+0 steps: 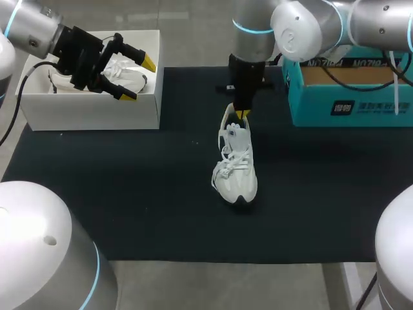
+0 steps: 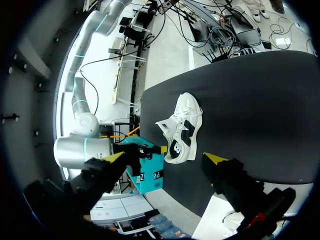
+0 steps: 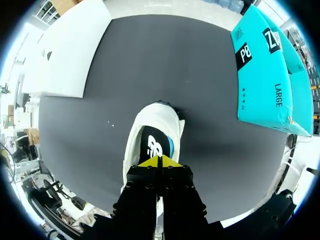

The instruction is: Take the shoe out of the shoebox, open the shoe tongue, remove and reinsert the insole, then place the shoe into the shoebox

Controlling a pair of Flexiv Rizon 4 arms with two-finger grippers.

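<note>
A white shoe (image 1: 237,165) with a dark insole stands upright on the black mat (image 1: 129,194), toe toward the front edge. My right gripper (image 1: 242,115) is shut, its yellow tips pressed together right at the shoe's heel opening; in the right wrist view the gripper (image 3: 160,161) sits over the shoe (image 3: 150,145). Whether it pinches anything thin is hidden. My left gripper (image 1: 139,79) hangs open over the white shoebox (image 1: 90,113), nothing between its fingers. From the left wrist view the gripper (image 2: 166,158) looks across at the shoe (image 2: 181,129).
A second white shoe (image 1: 126,74) lies inside the white shoebox at the mat's back left. A teal cardboard box (image 1: 348,97) stands at the back right, close to my right arm. The white shoebox (image 3: 65,50) and teal box (image 3: 265,75) flank the shoe.
</note>
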